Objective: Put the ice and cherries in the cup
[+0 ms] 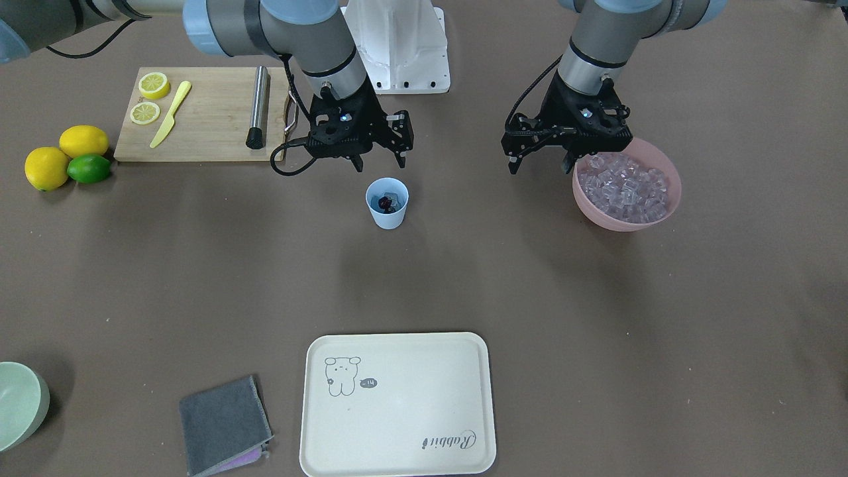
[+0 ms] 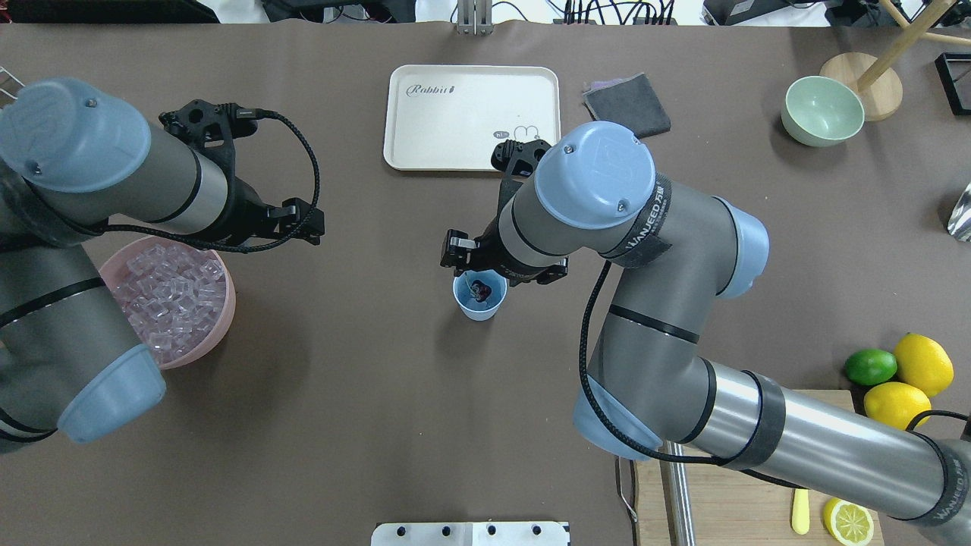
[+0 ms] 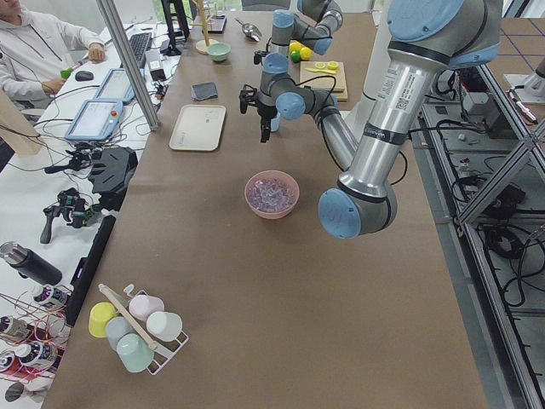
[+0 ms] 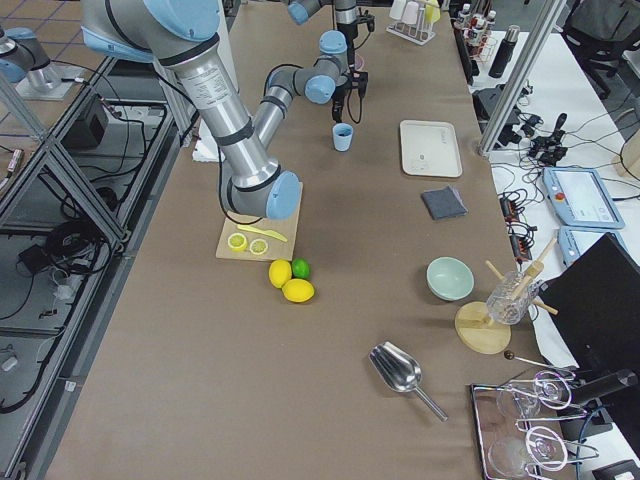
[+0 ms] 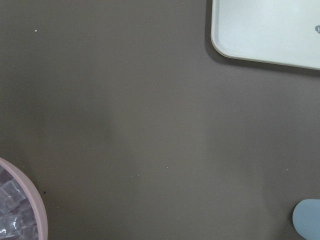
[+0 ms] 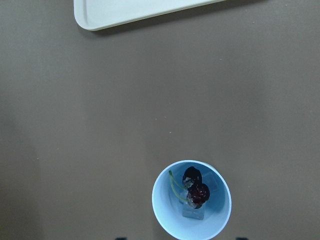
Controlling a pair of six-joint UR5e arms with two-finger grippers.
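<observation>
Presently, front-facing view, left to right.

- Pale green bowl (image 1: 20, 404), lower left edge: nothing seen inside from overhead.
- Lemons (image 1: 46, 167) and lime (image 1: 89, 169), upper left, beside the cutting board (image 1: 205, 126); not task items.
- Right fingers (image 1: 358, 162), upper centre: spread wide, holding nothing, hovering just behind and above the cup.
- Cup (image 1: 387, 215), centre, upright on the bench (image 1: 199, 265): holds the cherries (image 6: 195, 186), stems visible, resting on at least one clear cube.
- Tray (image 1: 397, 424), lower centre: carries nothing.
- Left fingers (image 1: 513, 165), upper right: spread wide, empty, over bare table beside the pink bowl.
- Pink bowl (image 1: 616, 222), right: heaped with ice (image 1: 623, 189).

Step judged in hand: withdrawing both arms, ice and cherries being already in.

Handling advice: get the right arm away from the cup without touching it, as the light cup would tip easily.
</observation>
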